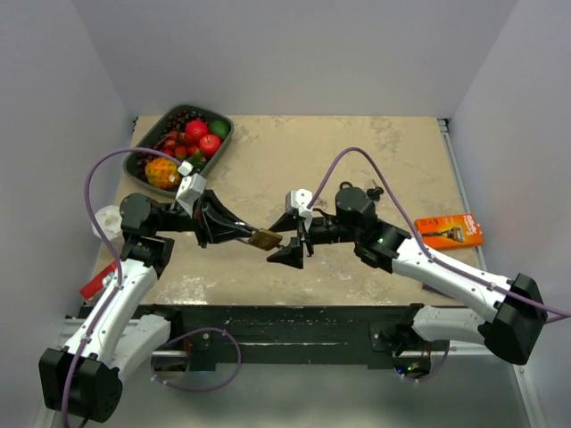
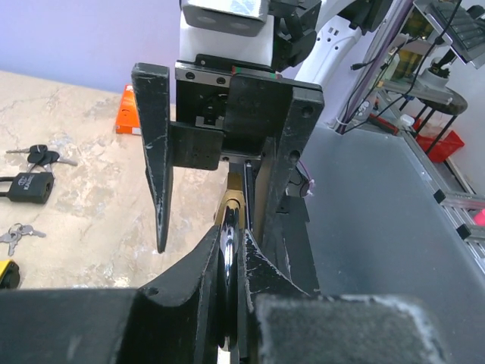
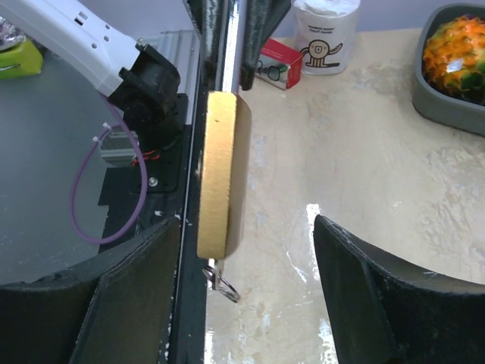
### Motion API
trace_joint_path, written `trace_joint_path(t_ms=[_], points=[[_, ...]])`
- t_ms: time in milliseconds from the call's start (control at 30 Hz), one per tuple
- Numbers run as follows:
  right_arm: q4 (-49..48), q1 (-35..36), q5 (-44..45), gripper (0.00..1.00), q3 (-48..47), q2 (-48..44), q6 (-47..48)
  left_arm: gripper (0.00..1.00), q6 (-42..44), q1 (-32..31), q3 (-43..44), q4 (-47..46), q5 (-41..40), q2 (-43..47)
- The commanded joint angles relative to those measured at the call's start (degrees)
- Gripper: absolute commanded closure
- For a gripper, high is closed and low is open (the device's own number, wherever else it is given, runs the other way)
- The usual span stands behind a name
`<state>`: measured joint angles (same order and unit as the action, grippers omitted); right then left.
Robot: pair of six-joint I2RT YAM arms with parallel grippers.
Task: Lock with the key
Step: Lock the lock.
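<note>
Padlock (image 1: 265,238): held in the air between the two arms, above the front of the table (image 1: 375,152). The left claw (image 1: 239,230) is clamped on its shackle (image 2: 229,258). The right claw (image 3: 244,227) stands apart, one finger on each side of the body and touching neither.

Progress: a key (image 3: 221,282) hangs at the lower end of the body and appears to be seated in the keyway. Whether the shackle is pressed home cannot be determined. Remaining steps, as judged: close the right claw on the key, turn it, and confirm the lock.

Materials: the body is a flat, round-edged brass block with a dull gold finish. The shackle is a polished steel bar. The key is small, bright metal on a ring. The tabletop is smooth, mottled beige and slightly glossy.
</note>
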<state>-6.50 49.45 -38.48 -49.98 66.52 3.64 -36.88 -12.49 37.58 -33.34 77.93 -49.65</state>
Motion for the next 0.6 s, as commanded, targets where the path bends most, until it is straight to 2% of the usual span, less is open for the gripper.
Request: trace_joint_path(t_ms=[0, 100, 200, 233, 333, 467, 567], points=[[-2.73, 1.79, 2.62, 0.28, -3.9, 0.01, -0.39, 1.0, -0.82, -0.43, 0.12, -4.89, -2.78, 0.96], [-3.43, 2.23, 4.81, 0.31, -3.99, 0.01, -0.56, 1.0, -0.56, -0.52, -0.05, -4.36, -3.57, 0.96], [-4.66, 2.67, 5.96, 0.4, -3.55, -0.16, -0.48, 1.0, 0.4, -0.6, -0.05, -3.22, -4.19, 0.96], [-4.57, 2.84, 5.96, 0.46, -3.55, -0.16, -0.13, 1.0, 0.76, -0.6, 0.03, -2.7, -4.36, 0.96], [-3.78, 3.46, 5.79, 0.52, -3.73, 0.54, 0.4, 1.0, 0.76, -0.6, 0.12, -2.43, -4.89, 0.87], [-2.91, 4.51, 5.61, 0.44, -3.55, 0.98, 1.46, 1.0, 0.67, -0.78, 0.21, -2.52, -4.98, 0.78], [-2.81, 4.69, 6.13, 0.43, -3.55, 1.59, 1.81, 1.0, 0.5, -0.87, 0.3, -2.6, -4.98, 0.87]])
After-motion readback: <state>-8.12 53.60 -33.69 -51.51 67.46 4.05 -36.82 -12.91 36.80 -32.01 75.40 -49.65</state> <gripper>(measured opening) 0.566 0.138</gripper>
